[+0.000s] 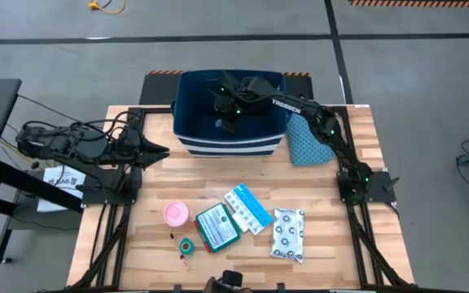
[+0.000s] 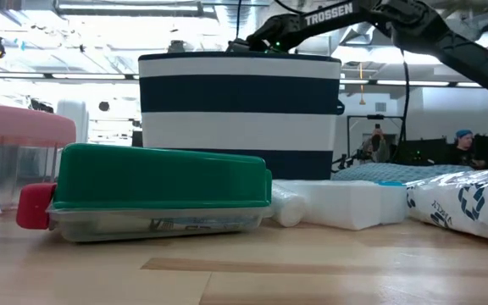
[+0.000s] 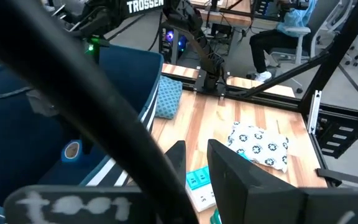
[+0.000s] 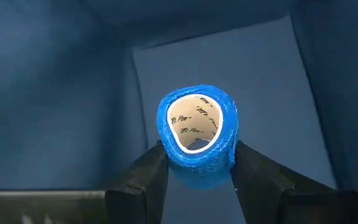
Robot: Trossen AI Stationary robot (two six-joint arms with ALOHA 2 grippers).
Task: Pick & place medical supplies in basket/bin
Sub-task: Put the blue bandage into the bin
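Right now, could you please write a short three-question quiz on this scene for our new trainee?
1. True or false: the right gripper is over the inside of the navy bin.
2. What sits between its fingers? A) pink roll B) blue wrap roll C) teal box
3. Which item lies nearest the table's right edge in the high view?

Key:
1. True.
2. B, the blue wrap roll.
3. The teal dotted cloth. The left gripper waits left of the bin.

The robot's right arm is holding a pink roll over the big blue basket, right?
Not pink. The right wrist view shows the right gripper holding a blue roll between its fingers, over the inside of the basket. The pink-lidded tub lies on the table.
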